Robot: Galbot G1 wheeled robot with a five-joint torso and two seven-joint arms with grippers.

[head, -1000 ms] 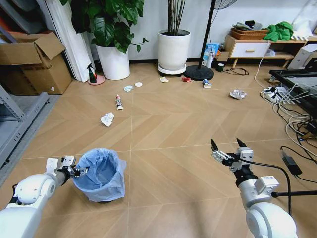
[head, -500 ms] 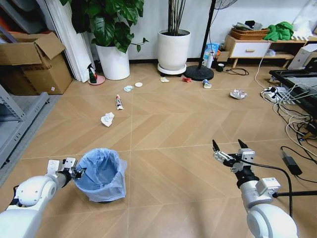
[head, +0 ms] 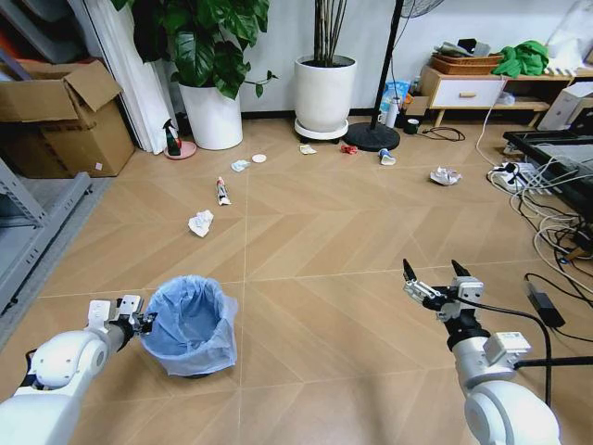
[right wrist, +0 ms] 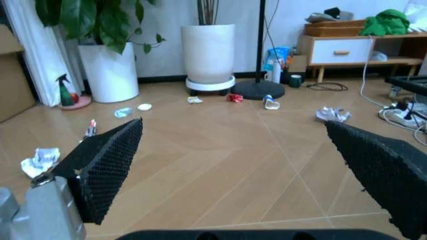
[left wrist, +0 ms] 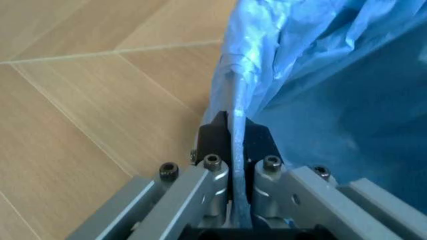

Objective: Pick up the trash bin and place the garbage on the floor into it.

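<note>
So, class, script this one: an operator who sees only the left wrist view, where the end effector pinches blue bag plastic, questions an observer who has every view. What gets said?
Operator: Is the trash bin off the floor?
Observer: It seems not. In the head view its base appears to rest on the boards.
Operator: Where is my other arm?
Observer: The right end effector hangs open above bare floor, off to the bin's right.
Operator: What is the nearest garbage?
Observer: A crumpled white paper wad lies ahead of the bin, apart from it. More litter lies farther on, near the plant pots.
</note>
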